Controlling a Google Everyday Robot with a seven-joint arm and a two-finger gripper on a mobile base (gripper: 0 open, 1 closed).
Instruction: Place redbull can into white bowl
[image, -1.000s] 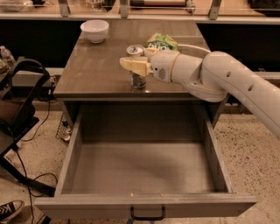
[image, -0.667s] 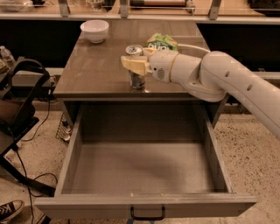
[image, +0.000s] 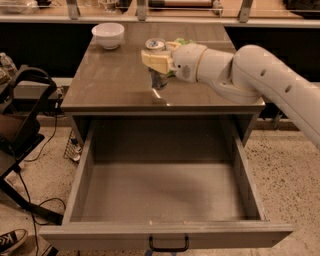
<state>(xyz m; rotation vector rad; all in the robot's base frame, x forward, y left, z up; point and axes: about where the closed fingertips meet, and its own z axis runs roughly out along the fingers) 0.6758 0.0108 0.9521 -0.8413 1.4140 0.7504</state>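
Observation:
The redbull can (image: 158, 79), slim with a silver top, stands upright in my gripper (image: 157, 62) over the middle of the brown tabletop (image: 115, 85). The cream fingers (image: 154, 61) are closed around the can's upper body, and its base seems slightly above the surface. The white bowl (image: 108, 35) sits at the back left of the tabletop, well to the left of and beyond the can, and is empty.
A green snack bag (image: 183, 41) peeks out behind the wrist. A large empty drawer (image: 162, 192) stands pulled open below the tabletop's front edge. A black stand and cables (image: 22, 130) are on the floor at the left.
My gripper has risen and moved slightly toward the back with the can in it. The bowl has not moved.

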